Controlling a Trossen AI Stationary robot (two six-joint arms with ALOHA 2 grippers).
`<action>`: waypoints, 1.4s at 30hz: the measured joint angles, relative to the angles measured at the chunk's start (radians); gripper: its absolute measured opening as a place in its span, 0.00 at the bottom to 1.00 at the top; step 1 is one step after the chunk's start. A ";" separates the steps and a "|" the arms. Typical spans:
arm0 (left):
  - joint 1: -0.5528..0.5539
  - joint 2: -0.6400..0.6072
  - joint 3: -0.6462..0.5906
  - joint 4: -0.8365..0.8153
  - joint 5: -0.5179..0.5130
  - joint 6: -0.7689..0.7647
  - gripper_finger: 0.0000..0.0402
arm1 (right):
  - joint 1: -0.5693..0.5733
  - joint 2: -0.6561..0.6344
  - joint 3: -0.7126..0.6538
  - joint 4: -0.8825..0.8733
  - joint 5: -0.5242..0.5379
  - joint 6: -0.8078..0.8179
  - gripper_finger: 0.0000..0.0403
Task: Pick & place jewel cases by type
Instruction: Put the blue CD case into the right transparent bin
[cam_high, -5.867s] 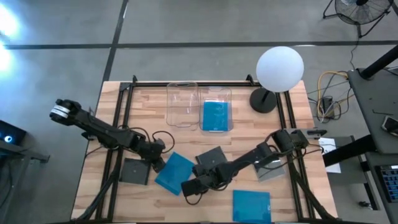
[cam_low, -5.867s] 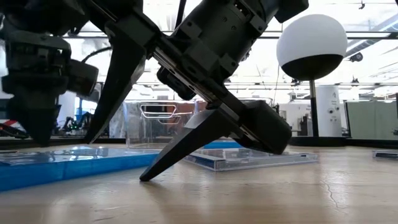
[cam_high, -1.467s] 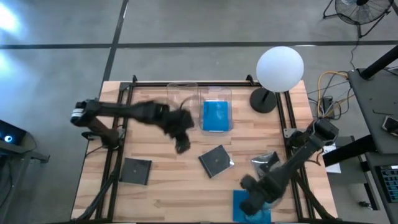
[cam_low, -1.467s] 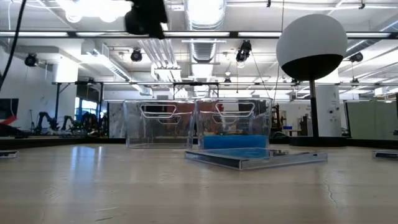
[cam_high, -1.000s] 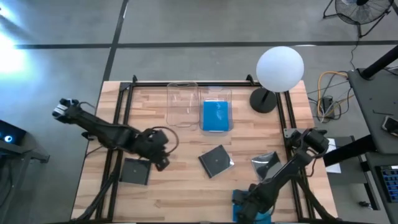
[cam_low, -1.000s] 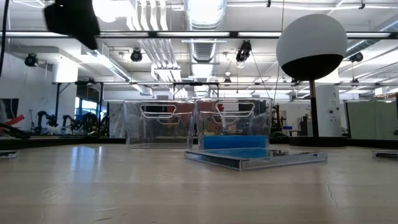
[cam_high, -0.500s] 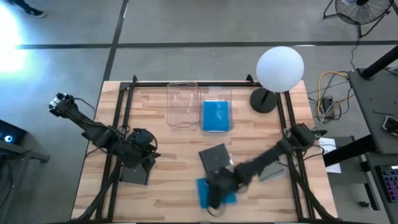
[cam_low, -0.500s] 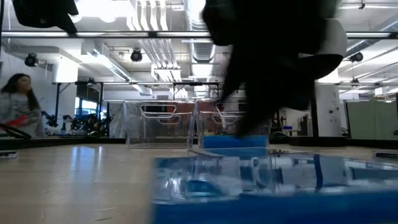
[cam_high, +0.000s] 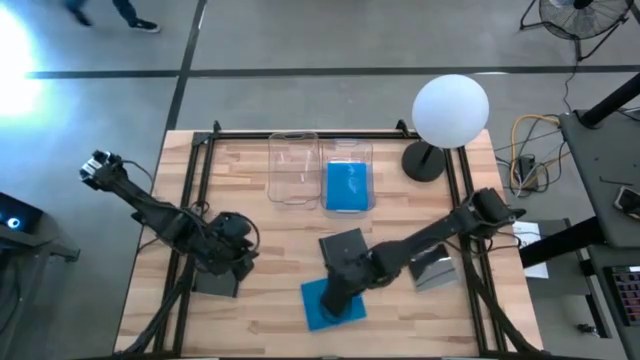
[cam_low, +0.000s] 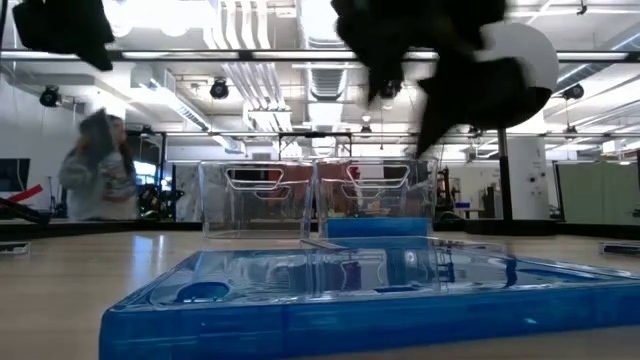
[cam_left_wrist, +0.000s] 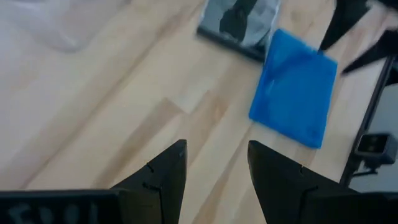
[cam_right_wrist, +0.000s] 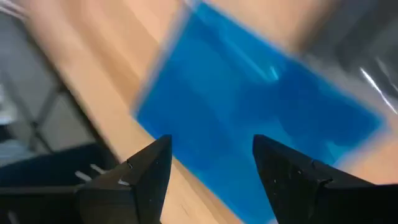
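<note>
A bright blue jewel case lies flat on the table near its near edge, filling the foreground of the low view. My right gripper hangs open just above it; in the right wrist view the blue case shows between and beyond the fingers. A dark case lies beside it, toward the far edge. My left gripper is open over the table's left side, next to another dark case. A grey case lies under the right arm.
Two clear bins stand side by side at the far edge: the left bin holds nothing I can see, and the right bin has blue case in it. A white globe lamp stands at the far right. A person moves in the room behind.
My right gripper has swept from the near right corner toward the table's middle, taking the blue case with it. The case now lies flat near the middle of the near edge, with the gripper above it. My left gripper has shifted slightly left, toward the left dark case.
</note>
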 joint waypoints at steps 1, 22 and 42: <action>0.000 0.018 -0.010 0.022 0.013 0.004 0.38 | 0.015 0.000 -0.003 -0.033 -0.019 0.029 0.54; 0.010 0.327 -0.316 0.757 0.374 -0.114 0.38 | 0.138 -0.013 -0.442 0.575 0.109 0.559 0.54; 0.066 0.443 -0.356 0.893 0.238 -0.373 0.38 | 0.067 0.086 -0.309 0.682 0.115 0.405 0.54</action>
